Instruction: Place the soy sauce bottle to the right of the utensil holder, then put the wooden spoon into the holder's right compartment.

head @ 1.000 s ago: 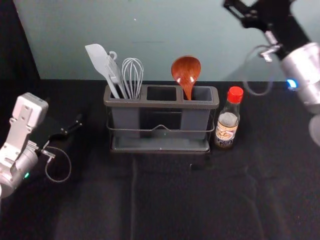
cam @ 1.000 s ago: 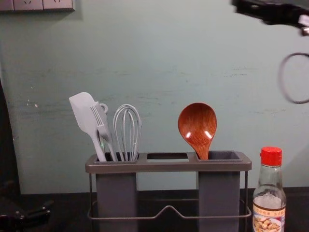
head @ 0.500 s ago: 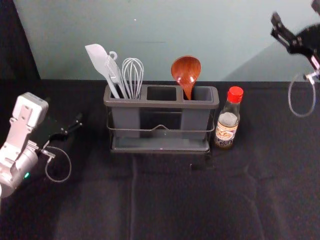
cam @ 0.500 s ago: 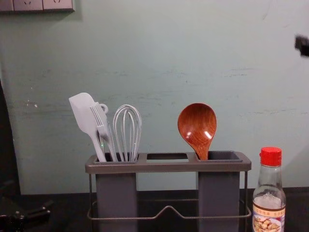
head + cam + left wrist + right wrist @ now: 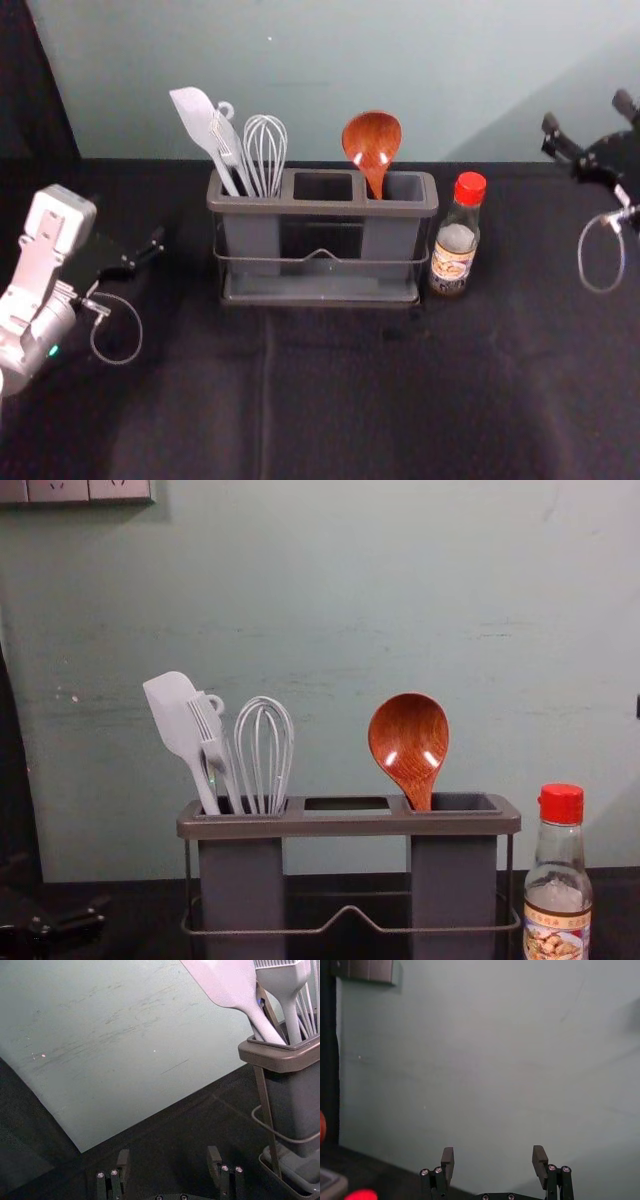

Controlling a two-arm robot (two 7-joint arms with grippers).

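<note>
We judge the clear glass soy sauce bottle (image 5: 453, 252), upright just right of the grey plastic utensil holder (image 5: 320, 208), weighty, slick and breakable: grip its body. The brown wooden spoon (image 5: 372, 140), in the right compartment (image 5: 405, 187), seems light, stiff: grip below its bowl. Our right tool (image 5: 586, 112), wide and empty, hangs well right of both; our left tool (image 5: 168, 1154), idle left of the holder, is wide too.

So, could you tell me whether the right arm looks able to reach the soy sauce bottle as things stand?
Probably yes: the right gripper is open and empty, right of the bottle, with nothing visible between them. Only the utensil holder, close on the bottle's left, might limit the approach.
</note>
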